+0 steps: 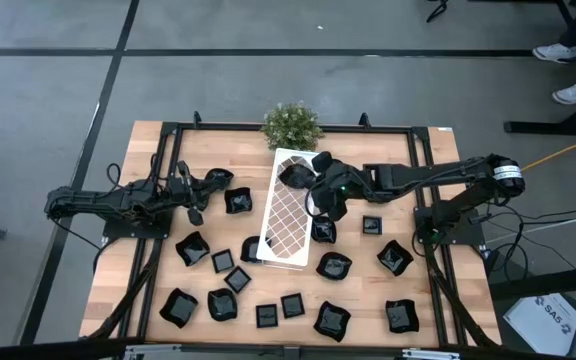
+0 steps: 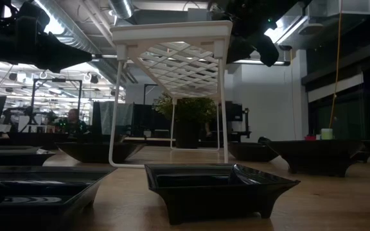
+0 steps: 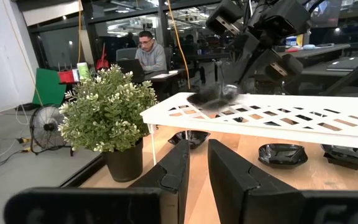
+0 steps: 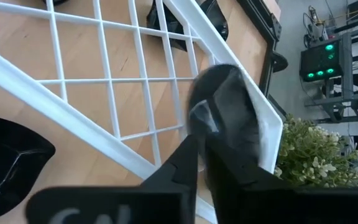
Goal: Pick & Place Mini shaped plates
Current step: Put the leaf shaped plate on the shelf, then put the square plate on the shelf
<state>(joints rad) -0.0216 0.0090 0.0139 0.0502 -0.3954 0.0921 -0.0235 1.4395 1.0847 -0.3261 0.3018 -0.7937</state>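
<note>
My right gripper [image 1: 308, 182] reaches in from the table's right and hangs over the far end of the white lattice tray [image 1: 286, 228]. It is shut on a small glossy black plate [image 1: 293, 172], which shows blurred in the right wrist view [image 4: 225, 109]. The tray is a raised rack standing on thin legs [image 2: 117, 96]. Several more black plates lie on the wood around it, such as one [image 1: 191, 248] and another [image 1: 334, 265]. My left gripper [image 1: 192, 202] waits slightly open over the table's left part, near a plate [image 1: 238, 200]. My right gripper pinches the black plate between its two fingers at the rim [image 4: 199, 121], coming slanting down from the table's right. The plate [image 3: 213, 96] sits at the tray's far corner by the plant. I cannot tell whether it rests on the lattice or hangs just above it.
A small green potted plant [image 1: 290, 125] stands at the far edge just behind the tray. A black frame [image 1: 168, 130] runs around the table. Plates crowd the near half [image 1: 332, 320]. A person [image 3: 149, 53] sits in the room beyond the table.
</note>
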